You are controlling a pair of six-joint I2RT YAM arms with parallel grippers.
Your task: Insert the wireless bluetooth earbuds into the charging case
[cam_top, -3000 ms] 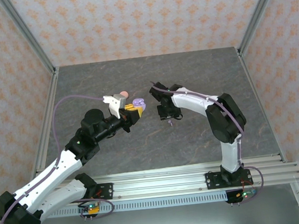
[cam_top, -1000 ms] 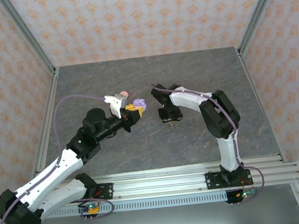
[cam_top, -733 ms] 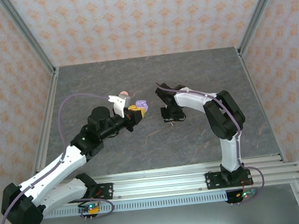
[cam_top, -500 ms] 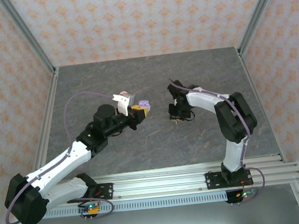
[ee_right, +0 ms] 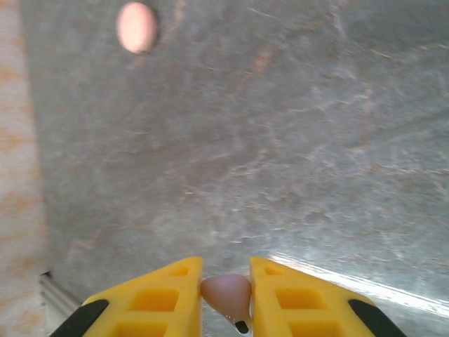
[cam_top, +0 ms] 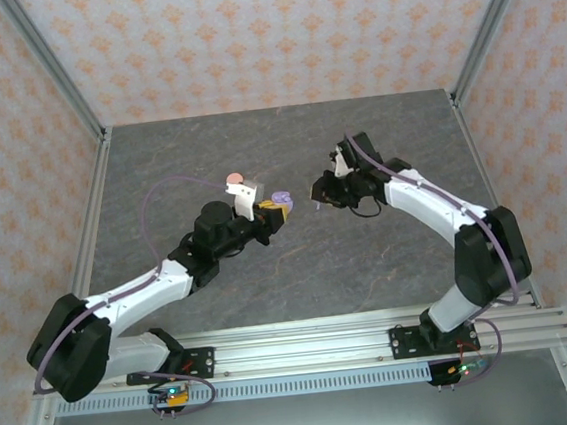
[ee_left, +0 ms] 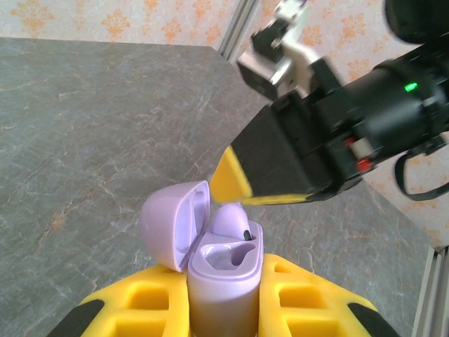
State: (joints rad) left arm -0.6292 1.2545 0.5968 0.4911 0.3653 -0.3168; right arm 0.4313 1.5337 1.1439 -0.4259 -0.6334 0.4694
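My left gripper (ee_left: 223, 298) is shut on the lilac charging case (ee_left: 223, 277), held upright with its lid (ee_left: 168, 223) swung open to the left. One lilac earbud (ee_left: 231, 223) sits in the far slot; the near slot (ee_left: 223, 258) is empty. My right gripper (ee_right: 226, 272) is shut on a small pale pinkish-lilac earbud (ee_right: 226, 293), dark tip pointing down. From above, the right gripper (cam_top: 318, 191) hovers just right of the case (cam_top: 281, 199) and the left gripper (cam_top: 274, 207). In the left wrist view, a right fingertip (ee_left: 230, 179) hangs right above the case.
A salmon-pink round case (cam_top: 232, 180) lies on the grey table (cam_top: 287, 142) behind the left wrist; it also shows as the pink case (ee_right: 137, 27) far off. Metal frame posts (cam_top: 54, 69) and patterned walls border the table.
The left arm has moved down and slightly right, carrying the case. The right arm has swung out to the right and turned its gripper back left, up to the case.
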